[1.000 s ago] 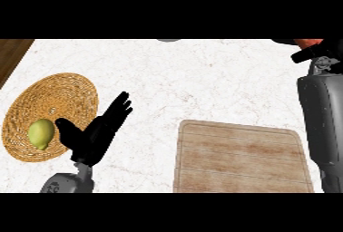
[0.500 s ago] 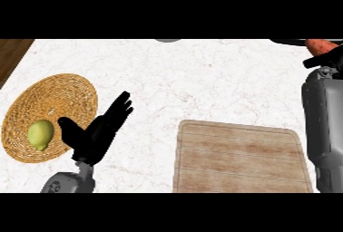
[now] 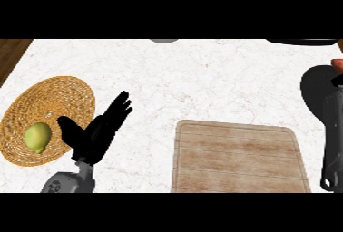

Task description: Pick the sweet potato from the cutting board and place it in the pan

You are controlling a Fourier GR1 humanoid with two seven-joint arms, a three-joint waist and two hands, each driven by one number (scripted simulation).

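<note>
The sweet potato (image 3: pixel 338 65) showed only as an orange-red sliver at the view's right edge, well clear of the board (image 3: pixel 234 156). Over the previous second it had shifted from the top edge toward the right edge and lower in the view, leaving less of it visible.

It sat at the upper end of the dark mass taken as the right robot hand (image 3: pixel 316 90). Whether that robot hand was closed on it could not be told from this view. The right forearm (image 3: pixel 331 136) had moved further right and ran along the frame's edge.

The board was bare, as before. Judgement: pick complete; transport to the pan in progress.

The pan (image 3: pixel 301 41) appeared as a large dark shape at the right edge, near the sliver but apart from it. Alignment over the pan could not be checked, so release was not yet confirmed.

The left robot hand (image 3: pixel 97 133) was unchanged: open, straight-fingered, resting over the edge of the mat (image 3: pixel 60 95) beside the lemon (image 3: pixel 38 137). The bench (image 3: pixel 201 81) between mat and board carried nothing else.
</note>
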